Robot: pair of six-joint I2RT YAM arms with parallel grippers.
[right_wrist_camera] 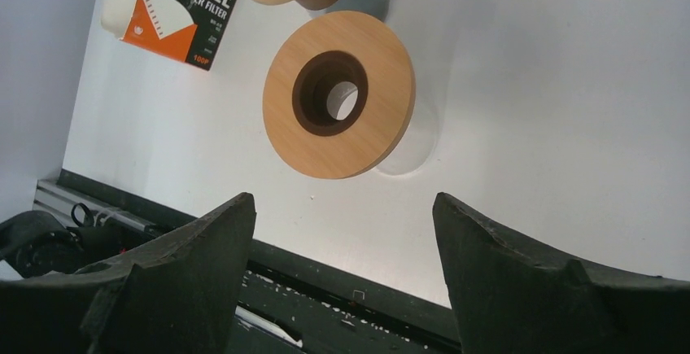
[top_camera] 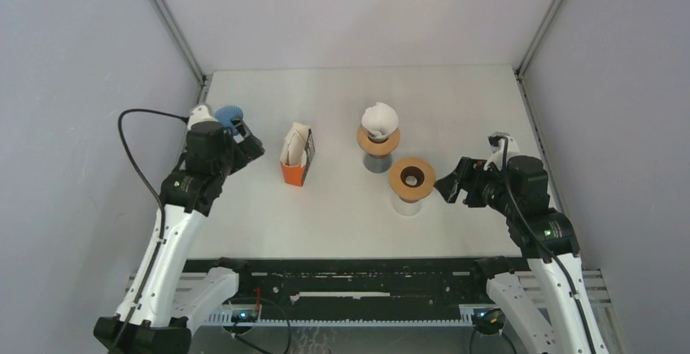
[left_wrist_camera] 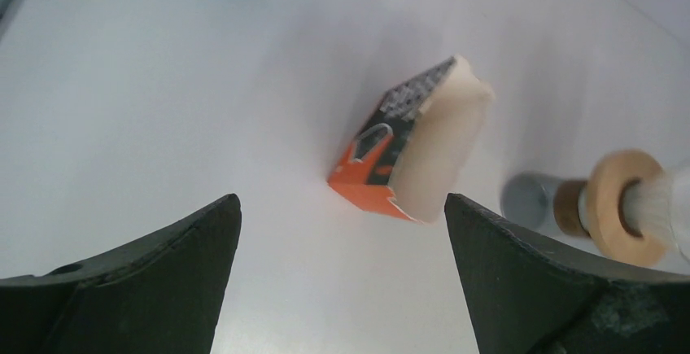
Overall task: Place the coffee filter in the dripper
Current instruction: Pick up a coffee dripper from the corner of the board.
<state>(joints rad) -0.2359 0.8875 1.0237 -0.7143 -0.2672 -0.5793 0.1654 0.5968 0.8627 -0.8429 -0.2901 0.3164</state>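
Seen from above. At the far left, the left gripper [top_camera: 246, 144] is shown wide open and empty, just beside a blue object [top_camera: 230, 114] and aimed toward the filter box [top_camera: 296, 160]. The box stands on the table [top_camera: 325, 220] with a stack of paper filters [top_camera: 297, 137] protruding from its top. A careless approach is judged liable to knock over this light carton, and because the sheets are thin and nested, several could be drawn out at once. Right of centre, one coffee filter [top_camera: 380, 115] is seen seated in the far dripper [top_camera: 378, 140], where it bulges above the wooden collar. It appears loosely set, so a nudge to the stand could unseat it. Nearer the arms, the near dripper [top_camera: 412, 177] is seen with nothing in its opening, as the right wrist view confirms. At the right, the right gripper [top_camera: 446, 183] is shown with its jaws spread and nothing between them, close beside that empty dripper. The collar sits on a narrower base, so a sideways brush from a finger is judged capable of tipping it or pushing it against its neighbour.
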